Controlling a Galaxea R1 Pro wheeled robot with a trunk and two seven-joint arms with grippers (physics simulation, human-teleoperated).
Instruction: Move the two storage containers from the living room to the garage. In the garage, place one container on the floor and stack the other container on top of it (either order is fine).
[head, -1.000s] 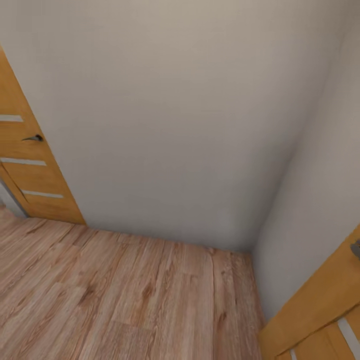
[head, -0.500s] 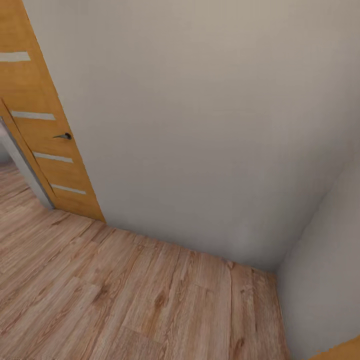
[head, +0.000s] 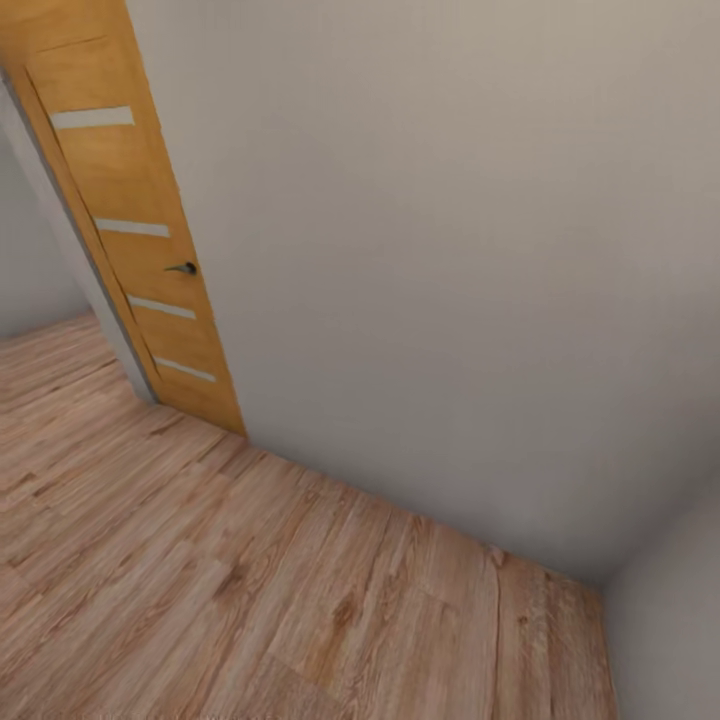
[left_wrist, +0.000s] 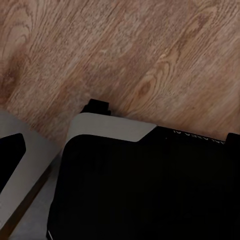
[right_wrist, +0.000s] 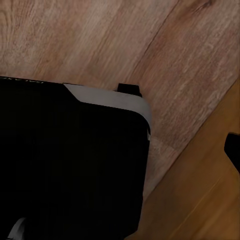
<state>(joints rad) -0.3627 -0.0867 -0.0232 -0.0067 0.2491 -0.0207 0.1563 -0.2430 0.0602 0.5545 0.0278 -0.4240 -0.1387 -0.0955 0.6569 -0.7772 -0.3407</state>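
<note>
While the robot faces a corner, the head view shows a plain white wall (head: 430, 270) across most of the frame, meeting a second wall (head: 670, 620) at the lower right. An orange-brown wooden door (head: 140, 240) with pale horizontal strips and a small dark handle (head: 183, 268) stands in the upper left of the frame, with a grey wall (head: 35, 250) at the far left edge. A light wood-plank floor (head: 230, 560) runs across the lower half of the frame.

In the left wrist view, the same plank flooring (left_wrist: 120, 50) takes the upper part of the picture, and the robot's black and grey base (left_wrist: 140, 185) takes the lower part. In the right wrist view, the black base with its grey rim (right_wrist: 70, 160) sits at the lower left, planks (right_wrist: 100, 40) lie above it, and an orange-brown wooden surface (right_wrist: 200, 200) slants across the lower right.

I cannot tell where the two storage containers are, nor how they lie relative to either gripper. Whether the left or right jaws are spread or pressed together I cannot tell either.
</note>
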